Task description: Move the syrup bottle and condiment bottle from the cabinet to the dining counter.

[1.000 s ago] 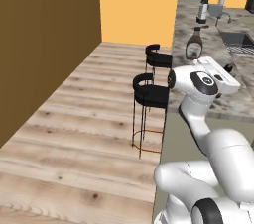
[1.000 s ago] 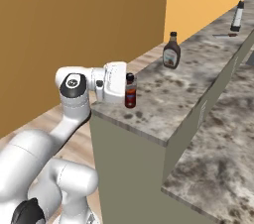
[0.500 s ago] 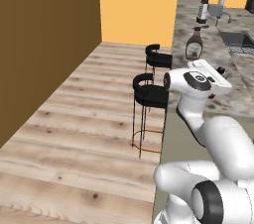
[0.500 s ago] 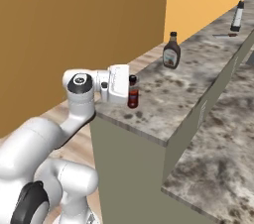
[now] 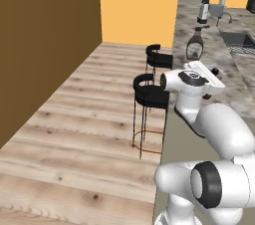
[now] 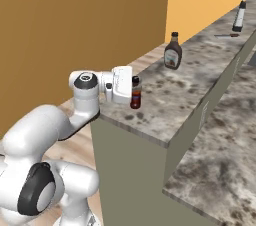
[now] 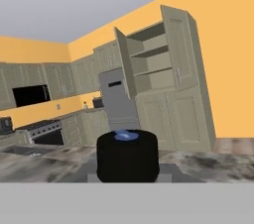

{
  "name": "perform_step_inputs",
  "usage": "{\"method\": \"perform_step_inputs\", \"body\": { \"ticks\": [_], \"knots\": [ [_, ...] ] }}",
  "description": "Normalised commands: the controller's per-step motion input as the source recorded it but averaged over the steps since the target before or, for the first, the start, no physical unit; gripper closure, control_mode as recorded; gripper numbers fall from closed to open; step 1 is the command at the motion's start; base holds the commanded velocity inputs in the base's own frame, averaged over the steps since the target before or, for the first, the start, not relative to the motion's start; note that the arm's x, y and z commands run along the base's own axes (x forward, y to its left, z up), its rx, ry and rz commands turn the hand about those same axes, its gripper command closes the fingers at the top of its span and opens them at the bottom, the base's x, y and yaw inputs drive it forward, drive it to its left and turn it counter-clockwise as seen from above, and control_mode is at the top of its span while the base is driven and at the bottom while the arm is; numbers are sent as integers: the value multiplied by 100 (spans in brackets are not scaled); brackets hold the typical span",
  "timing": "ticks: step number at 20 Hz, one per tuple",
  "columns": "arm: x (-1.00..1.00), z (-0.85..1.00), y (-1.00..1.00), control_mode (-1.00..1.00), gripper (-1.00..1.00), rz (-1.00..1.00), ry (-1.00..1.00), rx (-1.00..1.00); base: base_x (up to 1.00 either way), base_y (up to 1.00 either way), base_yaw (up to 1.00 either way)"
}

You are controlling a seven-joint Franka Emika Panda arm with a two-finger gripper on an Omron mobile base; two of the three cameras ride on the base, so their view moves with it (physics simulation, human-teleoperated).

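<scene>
The condiment bottle (image 6: 135, 93), slim, red and black-capped, stands near the front corner of the dining counter (image 6: 190, 87). My gripper (image 6: 133, 90) reaches in level from the left, and its white hand sits tight against the bottle, apparently shut on it. In the hand view the bottle's black cap (image 7: 127, 155) sits dead centre and very close. From the left base view the gripper (image 5: 213, 75) is at the counter edge (image 5: 199, 62). The brown syrup bottle (image 6: 172, 53) (image 5: 194, 45) stands upright farther along the counter. The cabinet (image 7: 155, 72) is far off, its doors open and its shelves bare.
A white-and-black dispenser (image 5: 203, 11) (image 6: 239, 16) stands at the counter's far end. Two black stools (image 5: 148, 97) sit along the counter's floor side. A brown wall (image 5: 45, 45) bounds the wooden floor on the left. The grey fridge (image 7: 118, 100) stands beside the cabinet.
My hand and the red bottle have slid a little farther onto the counter. The arm's upper joints have swung forward, reaching farther out. The syrup bottle has not moved.
</scene>
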Motion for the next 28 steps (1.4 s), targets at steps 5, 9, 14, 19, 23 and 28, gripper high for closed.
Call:
{"method": "perform_step_inputs", "body": {
  "ticks": [5,9,14,19,23,28],
  "knots": [
    [36,-24,0,-100,100,-1,0,0,0,0,0],
    [28,-22,-4,-100,100,0,0,0,0,0,0],
    [-5,-16,-10,-100,-100,0,0,0,0,0,0],
    [-20,-6,-14,-100,-100,0,0,0,0,0,0],
    [-15,0,-1,-100,-100,0,0,0,0,0,0],
    [-1,0,2,-100,-100,0,0,0,0,0,0]
  ]
}}
